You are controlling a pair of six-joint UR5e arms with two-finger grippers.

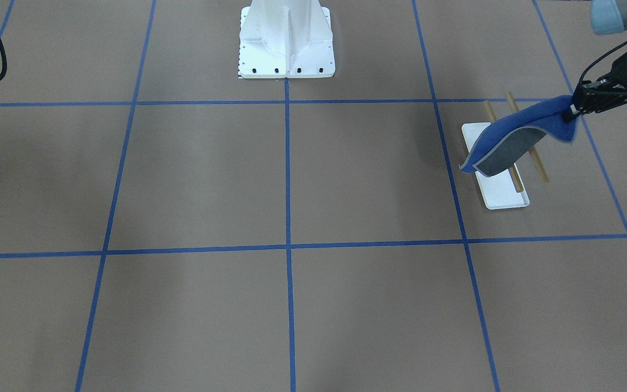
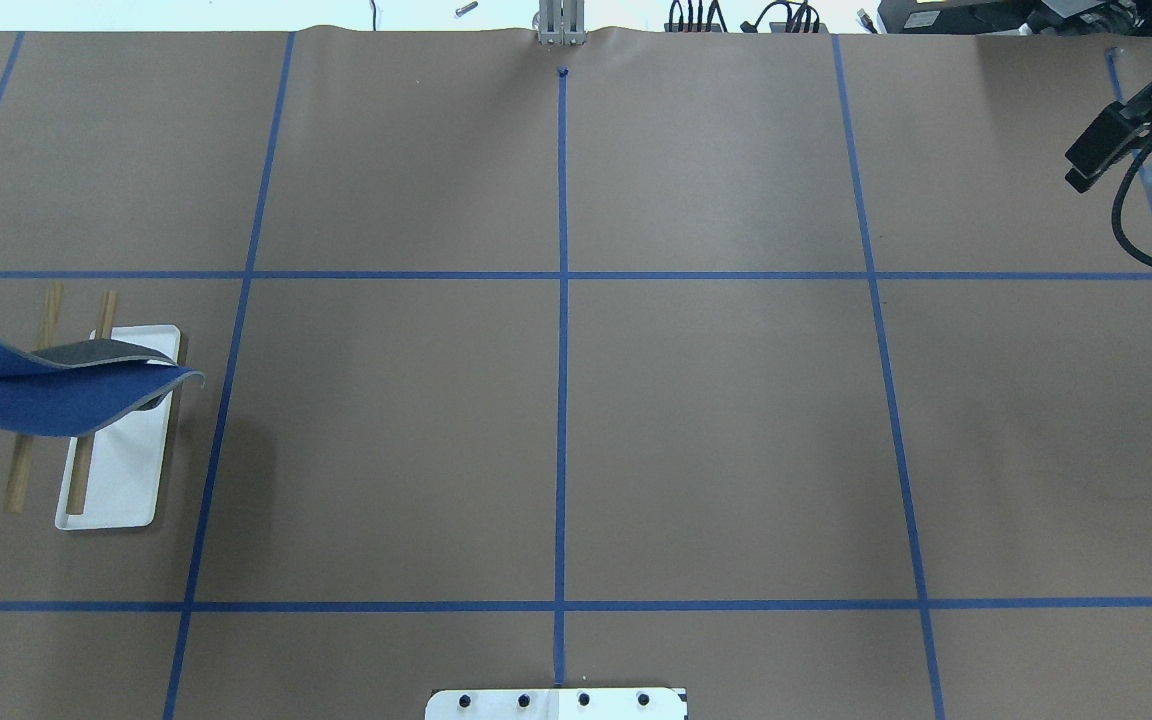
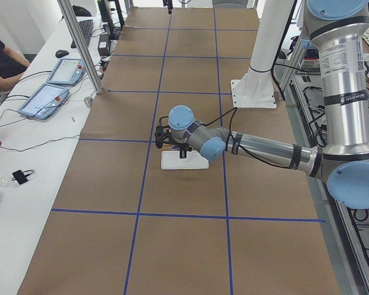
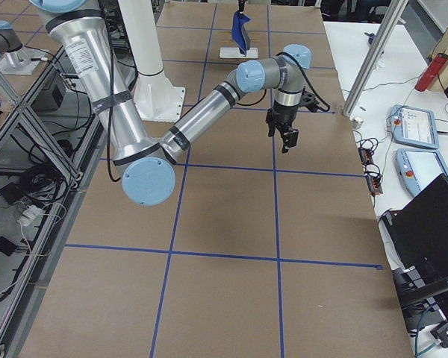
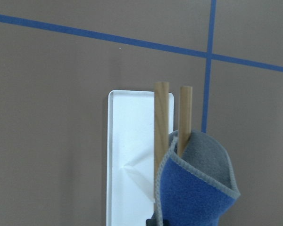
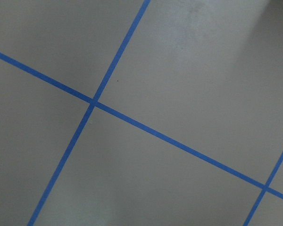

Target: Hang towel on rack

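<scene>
My left gripper (image 1: 573, 111) is shut on one edge of the towel (image 1: 509, 130), which is blue on top and grey underneath. It holds the towel in the air across the rack's two wooden bars (image 1: 536, 160); the free end droops over the white tray base (image 1: 501, 193). I cannot tell whether the cloth touches the bars. The overhead view shows the towel (image 2: 26, 400) over the rack (image 2: 126, 470), with the left gripper past the view's edge. In the left wrist view the towel (image 5: 193, 193) hangs before the bars (image 5: 161, 113). My right gripper (image 2: 1076, 170) is open and empty, far away.
The white bolted robot pedestal (image 1: 286, 49) stands at the table's middle on the robot's side. Brown paper with blue tape lines (image 2: 562, 400) covers the table. The right wrist view shows only paper and tape.
</scene>
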